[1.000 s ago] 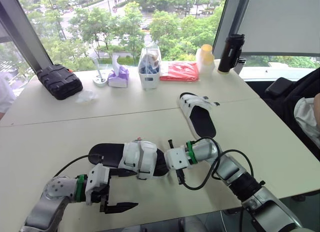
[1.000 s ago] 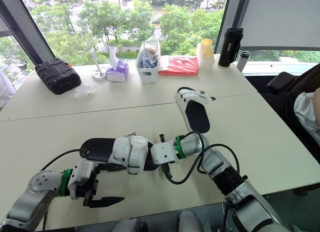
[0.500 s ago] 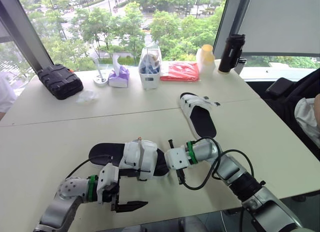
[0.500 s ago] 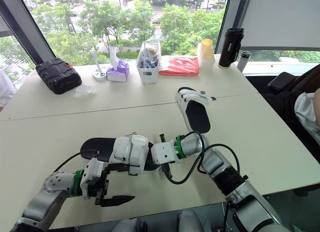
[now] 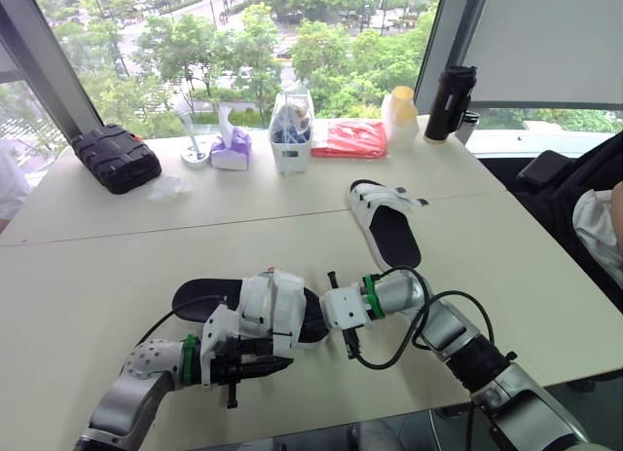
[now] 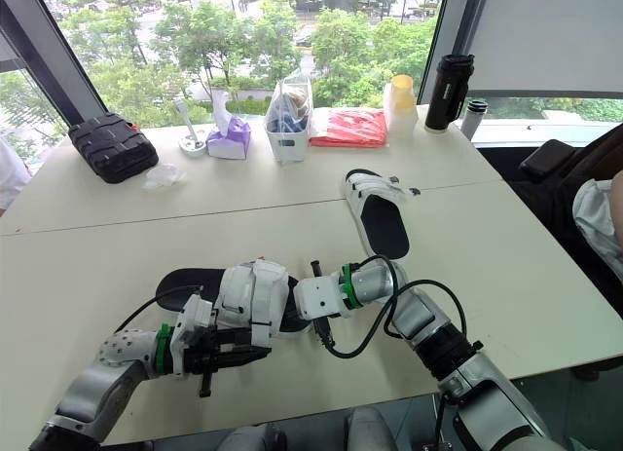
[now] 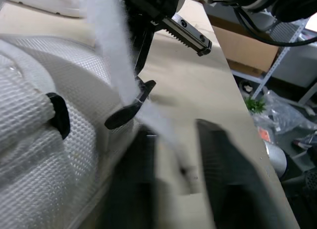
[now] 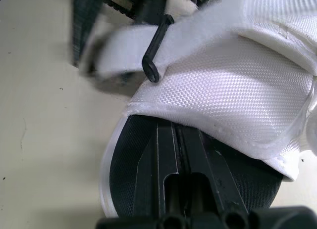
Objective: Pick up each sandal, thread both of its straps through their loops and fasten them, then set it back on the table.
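**A:** While the near sandal (image 5: 209,297) lies front centre on the table (image 5: 88,276), where's the left gripper (image 7: 178,132)?

**B:** At its white upper (image 5: 274,310). Fingers apart, loose strap (image 7: 119,66) tip between them.

**A:** Right gripper (image 8: 176,135)?

**B:** Toe end, narrow, fingers nearly together on the black insole (image 8: 124,160), under the upper. Other sandal (image 5: 389,232) lies farther back, right.

White woven-mesh cloth sandal (image 8: 237,90); smooth matt table (image 8: 39,115).

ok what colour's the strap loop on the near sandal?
Black. The strap loop stands out against the white mesh upper; it shows best in the right wrist view.
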